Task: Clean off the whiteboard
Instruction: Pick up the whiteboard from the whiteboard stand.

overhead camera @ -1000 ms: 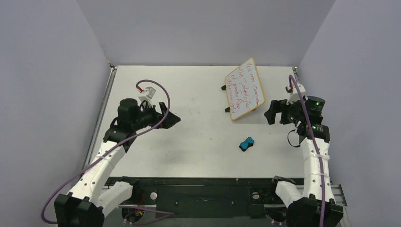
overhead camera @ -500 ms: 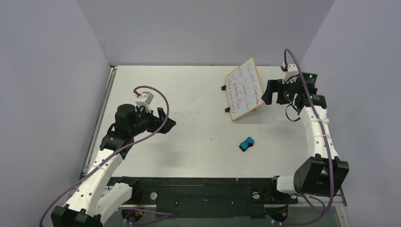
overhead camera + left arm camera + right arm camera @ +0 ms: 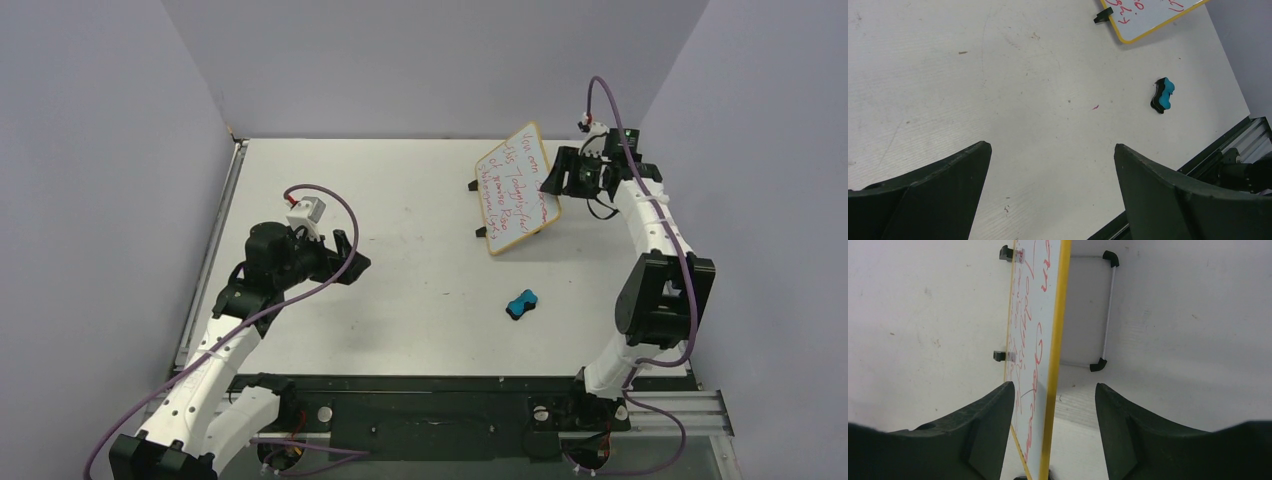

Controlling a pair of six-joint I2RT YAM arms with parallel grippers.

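Lilac-grey walls enclose a white table [image 3: 400,200]. From above, the whiteboard [image 3: 517,190] stands propped at the far right with the right gripper [image 3: 549,185] at its right edge, the left gripper [image 3: 352,256] hovers mid-left, and a blue eraser [image 3: 521,302] lies nearer. Left wrist: fingers [image 3: 938,195] spread wide over the table. Right wrist: its fingers straddle the board's yellow edge, with gaps on both sides.

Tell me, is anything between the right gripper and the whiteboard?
Nothing visible is in the way. The right gripper straddles the framed edge of the whiteboard, with one finger on each side. Gaps show on both sides, so it is not clamped.
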